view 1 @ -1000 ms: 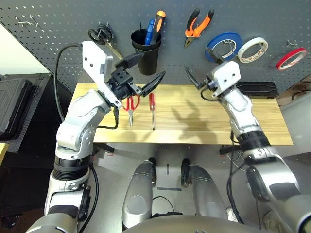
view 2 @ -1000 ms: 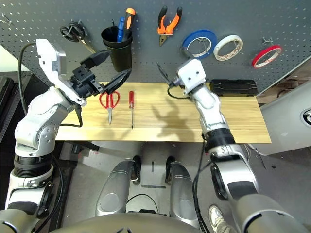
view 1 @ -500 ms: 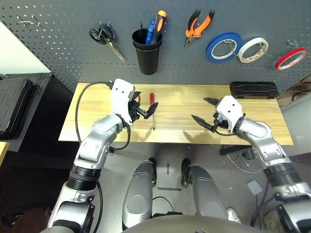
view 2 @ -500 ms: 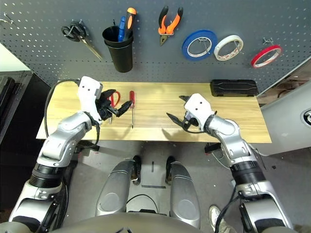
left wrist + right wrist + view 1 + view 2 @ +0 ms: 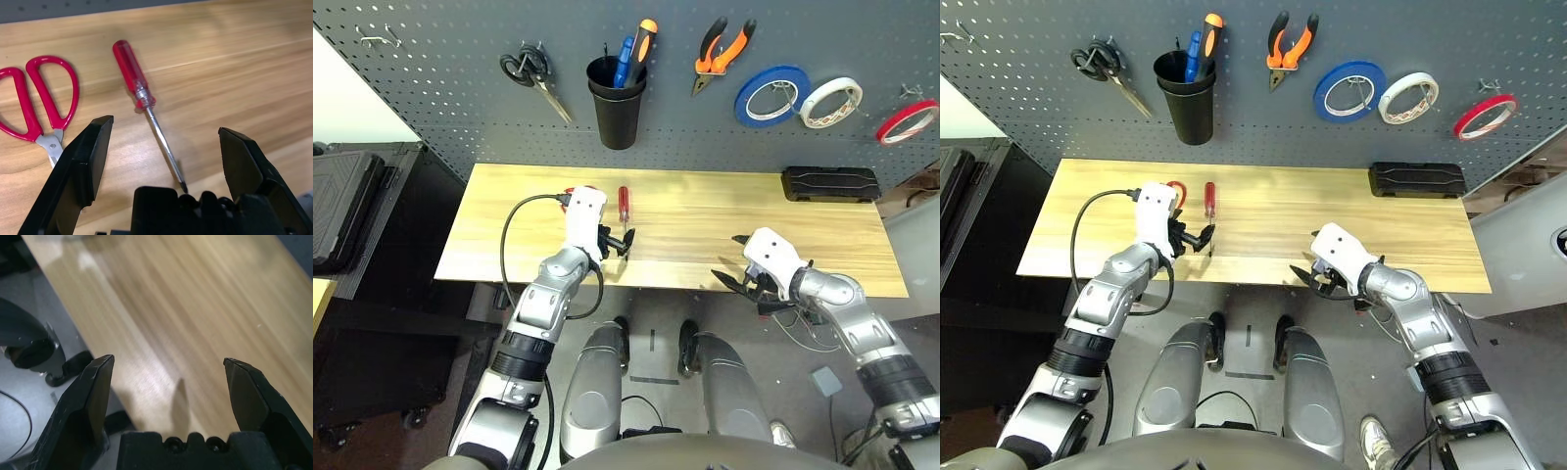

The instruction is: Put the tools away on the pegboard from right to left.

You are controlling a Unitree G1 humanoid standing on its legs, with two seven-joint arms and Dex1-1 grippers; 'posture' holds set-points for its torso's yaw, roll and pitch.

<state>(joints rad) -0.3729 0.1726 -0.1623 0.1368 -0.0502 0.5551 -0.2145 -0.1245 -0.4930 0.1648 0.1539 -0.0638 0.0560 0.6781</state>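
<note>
Hovering low over table point(image 5: 705, 211): my left gripper point(image 5: 164, 147), fingers spread, nothing held, screwdriver point(image 5: 146, 103) tip between them, red scissors point(image 5: 36, 100) just beside. My right gripper point(image 5: 168, 382) spread, empty, at near table edge. Pliers point(image 5: 720, 54) and red tape ring point(image 5: 906, 120) hang on pegboard point(image 5: 440, 98).

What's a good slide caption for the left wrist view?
Open left end effector poised above a red-handled screwdriver, with red-handled scissors alongside on the wooden table.
</note>
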